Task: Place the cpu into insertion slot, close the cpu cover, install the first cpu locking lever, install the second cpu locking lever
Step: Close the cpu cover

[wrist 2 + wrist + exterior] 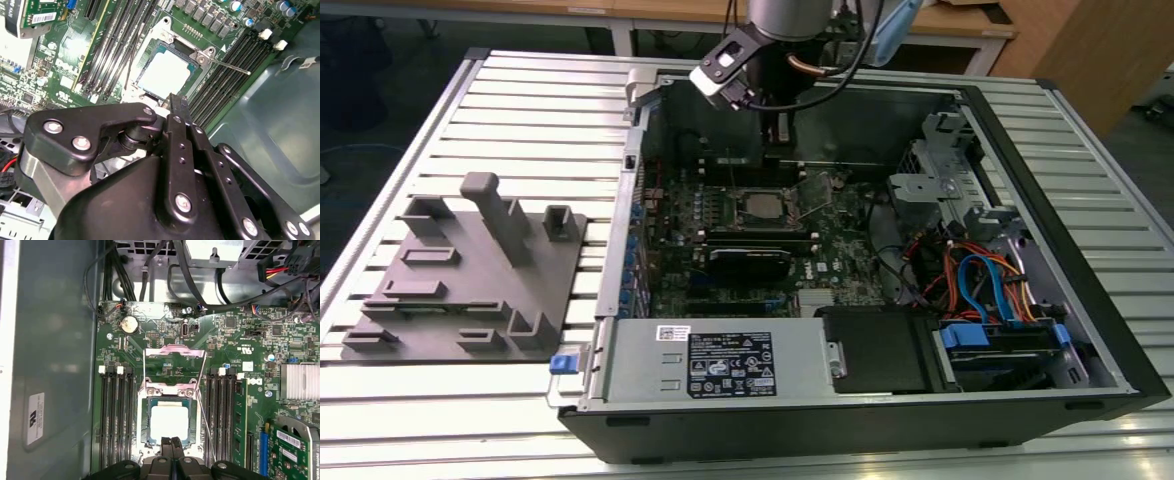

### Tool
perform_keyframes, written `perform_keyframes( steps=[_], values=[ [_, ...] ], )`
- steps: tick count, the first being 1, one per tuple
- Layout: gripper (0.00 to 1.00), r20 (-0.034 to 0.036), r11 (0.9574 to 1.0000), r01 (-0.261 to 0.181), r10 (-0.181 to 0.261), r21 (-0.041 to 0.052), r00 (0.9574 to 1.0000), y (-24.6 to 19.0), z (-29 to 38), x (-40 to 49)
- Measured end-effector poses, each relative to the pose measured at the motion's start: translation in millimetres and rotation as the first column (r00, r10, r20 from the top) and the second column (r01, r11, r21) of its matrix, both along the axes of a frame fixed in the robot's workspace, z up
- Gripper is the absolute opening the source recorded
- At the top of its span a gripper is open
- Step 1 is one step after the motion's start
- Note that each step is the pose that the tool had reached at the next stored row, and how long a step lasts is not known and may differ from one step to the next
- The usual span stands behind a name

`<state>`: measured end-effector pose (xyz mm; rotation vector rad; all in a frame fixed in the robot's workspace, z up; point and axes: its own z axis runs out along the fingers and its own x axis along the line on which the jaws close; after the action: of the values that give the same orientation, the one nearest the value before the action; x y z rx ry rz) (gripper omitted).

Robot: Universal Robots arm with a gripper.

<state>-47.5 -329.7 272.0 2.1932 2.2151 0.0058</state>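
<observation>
The tool [172, 444] hangs inside the open computer case [854, 425]. Its fingers are pinched narrow together with nothing between them, and the tips are well above the insertion slot [143, 421]. The cpu [169, 422] lies flat in that slot, its silver top showing. The cpu cover [175, 350] appears swung up and open on one side of the slot. A thin locking lever [208, 432] slants away beside the slot. On the exterior view's left, a grey fixture [467, 290] rests on the slatted surface [520, 110], beside the case.
</observation>
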Motion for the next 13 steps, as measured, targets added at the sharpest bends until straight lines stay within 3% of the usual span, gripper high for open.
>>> perform_keyframes(
  steps=[4,13],
  values=[
    [0.10,-0.0005,1.0000,0.000,0.000,-0.0001,1.0000,0.0,6.0,0.0],
    [0.10,-0.0008,1.0000,0.000,0.000,-0.0001,1.0000,-0.7,6.3,0.4]
  ],
)
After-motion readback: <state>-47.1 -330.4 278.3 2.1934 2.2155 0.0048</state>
